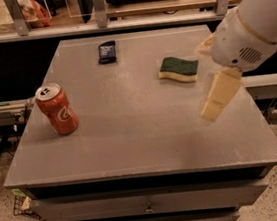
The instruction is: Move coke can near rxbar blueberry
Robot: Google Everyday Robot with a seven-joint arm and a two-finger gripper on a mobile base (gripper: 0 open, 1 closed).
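The coke can (pixel 56 109) stands on the left side of the grey table (pixel 133 148), near its left edge, red-orange with a silver top. The rxbar blueberry (pixel 106 52) lies flat at the far middle-left of the table, well apart from the can. My gripper (pixel 218 96) hangs above the right side of the table on the white arm (pixel 249 28). It is far to the right of the can and holds nothing that I can see.
A green-and-yellow sponge (pixel 179 69) lies at the far right of the table, just left of the arm. A shelf with rails and metal posts (pixel 99 9) runs behind the table. Drawers (pixel 149 208) sit under the front edge.
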